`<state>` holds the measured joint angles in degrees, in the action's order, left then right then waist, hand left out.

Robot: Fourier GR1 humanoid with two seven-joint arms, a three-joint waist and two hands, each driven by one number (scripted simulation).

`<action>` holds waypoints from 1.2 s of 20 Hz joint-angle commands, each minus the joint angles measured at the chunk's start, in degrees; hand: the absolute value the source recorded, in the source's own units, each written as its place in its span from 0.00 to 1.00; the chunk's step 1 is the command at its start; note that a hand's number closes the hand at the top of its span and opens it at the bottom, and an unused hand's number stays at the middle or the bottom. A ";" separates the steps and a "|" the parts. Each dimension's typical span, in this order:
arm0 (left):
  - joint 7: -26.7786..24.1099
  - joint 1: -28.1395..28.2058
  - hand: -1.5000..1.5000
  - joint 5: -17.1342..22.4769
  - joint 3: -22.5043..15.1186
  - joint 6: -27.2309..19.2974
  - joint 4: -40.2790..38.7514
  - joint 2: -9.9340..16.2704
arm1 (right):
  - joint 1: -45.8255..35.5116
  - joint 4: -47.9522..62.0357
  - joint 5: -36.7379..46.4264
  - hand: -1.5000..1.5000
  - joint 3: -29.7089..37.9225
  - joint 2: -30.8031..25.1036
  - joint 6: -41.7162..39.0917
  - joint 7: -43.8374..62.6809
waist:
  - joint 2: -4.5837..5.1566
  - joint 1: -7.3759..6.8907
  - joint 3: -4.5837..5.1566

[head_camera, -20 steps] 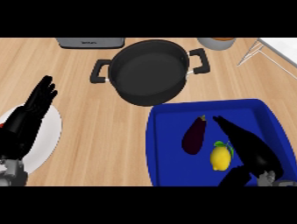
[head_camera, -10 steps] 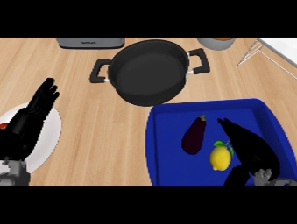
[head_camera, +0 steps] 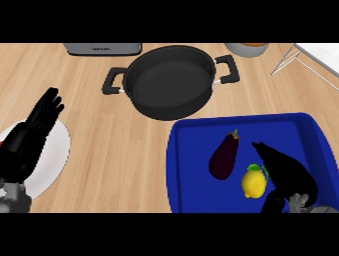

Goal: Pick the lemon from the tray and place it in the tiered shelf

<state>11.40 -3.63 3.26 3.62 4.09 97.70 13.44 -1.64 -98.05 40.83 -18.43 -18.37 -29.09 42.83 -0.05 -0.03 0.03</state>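
Little has shifted since the earlier frames: the right hand (head_camera: pixel 288 170) remains over the blue tray (head_camera: pixel 194 165), fingers extended and relaxed, holding nothing. The lemon (head_camera: pixel 254 183) lies in the tray, just left of that hand and apparently touching it, though contact is hard to confirm. An eggplant (head_camera: pixel 224 156) lies beside the lemon. The left hand (head_camera: pixel 32 135) rests with fingers straight over a white plate (head_camera: pixel 54 160). A black pot (head_camera: pixel 170 82) stands behind the tray. The shelf (head_camera: pixel 316 62) shows at upper right.
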 commanded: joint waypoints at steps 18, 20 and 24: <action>2.59 0.63 0.50 -4.06 -0.22 -0.04 2.54 -4.64 | 3.49 13.31 5.87 0.00 3.46 3.43 2.53 -13.36 | 0.00 0.02 -0.04; -1.65 -0.36 0.50 -4.70 0.49 -0.05 -0.46 -4.86 | 0.77 14.19 5.19 0.00 3.86 5.59 0.67 -11.50 | 0.04 -0.01 -0.03; -0.52 -0.30 0.50 -4.48 0.91 0.69 0.20 -4.00 | 2.20 20.85 8.35 0.00 3.95 4.18 8.93 -18.53 | 0.07 -0.18 -0.06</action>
<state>10.36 -4.44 0.22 5.65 5.93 96.36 10.57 1.01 -85.05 47.46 -15.16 -14.30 -24.12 27.93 -0.99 0.05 1.07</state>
